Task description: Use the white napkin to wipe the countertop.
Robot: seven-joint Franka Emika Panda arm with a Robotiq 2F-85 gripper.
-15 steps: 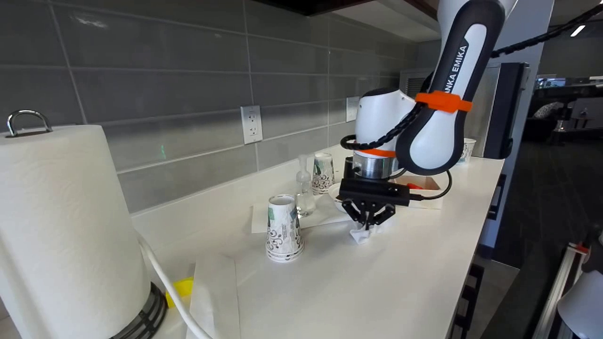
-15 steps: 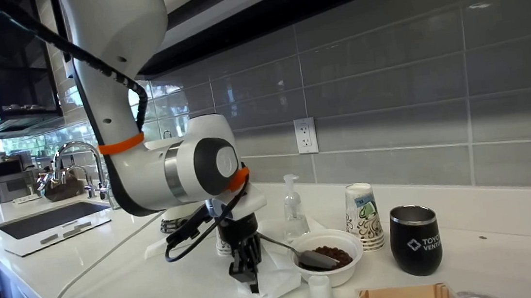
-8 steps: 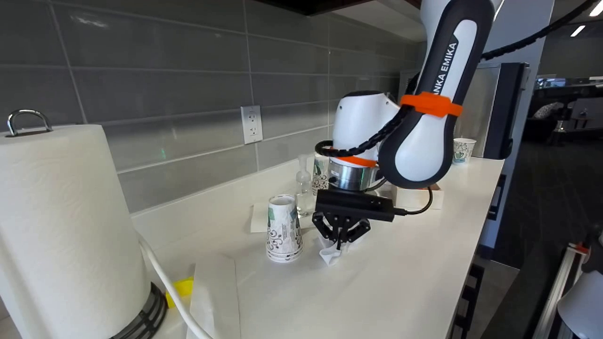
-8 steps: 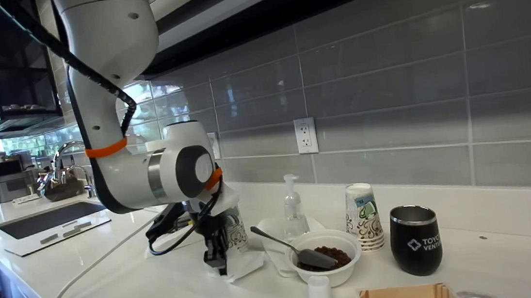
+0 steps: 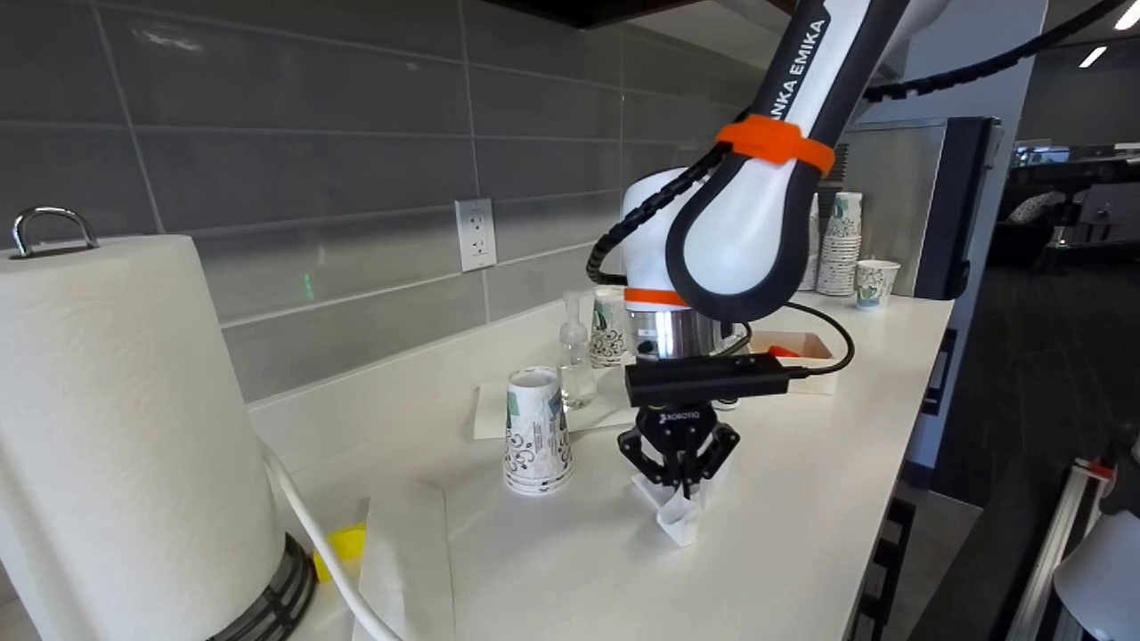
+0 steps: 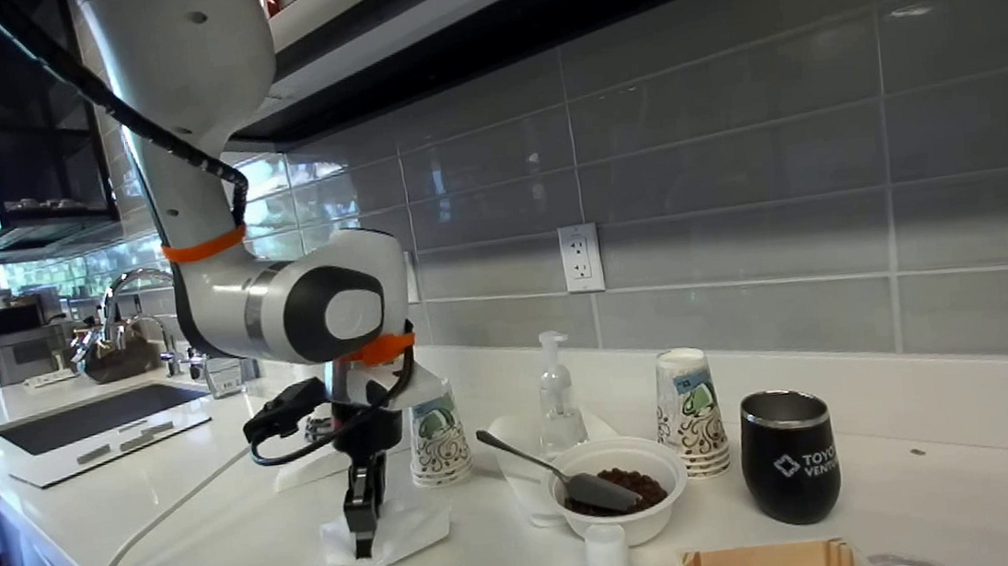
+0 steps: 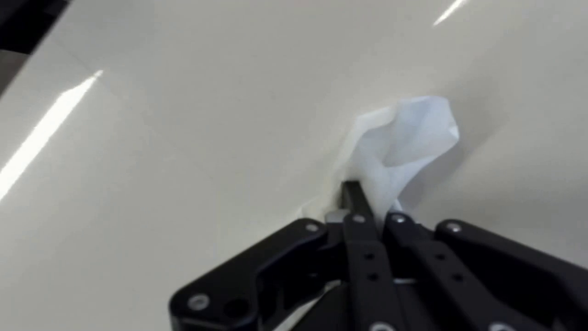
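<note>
The white napkin is crumpled and pinched in my gripper, in an exterior view (image 5: 679,520) and in an exterior view (image 6: 415,534). In the wrist view the napkin (image 7: 409,138) has a folded flap sticking out beyond the fingers. My gripper (image 5: 685,485) points down and is shut on the napkin; it also shows in an exterior view (image 6: 363,539) and in the wrist view (image 7: 370,209). The napkin's lower part appears to touch the cream countertop (image 5: 766,525), which also shows in an exterior view (image 6: 244,558) and in the wrist view (image 7: 161,184). The pinched part is hidden between the fingers.
A stack of patterned cups (image 5: 537,436) stands wall-side of the gripper, with a soap bottle (image 5: 577,361) behind. A bowl (image 6: 652,524) with a spoon, a small white cup (image 6: 609,564), a black tumbler (image 6: 789,459) and a wooden box (image 5: 806,381) stand farther along. A paper-towel roll (image 5: 125,427) stands near.
My gripper has carried the napkin along the countertop away from the bowl, first towards the cup stack, then towards the counter's front edge. It stays shut on the napkin.
</note>
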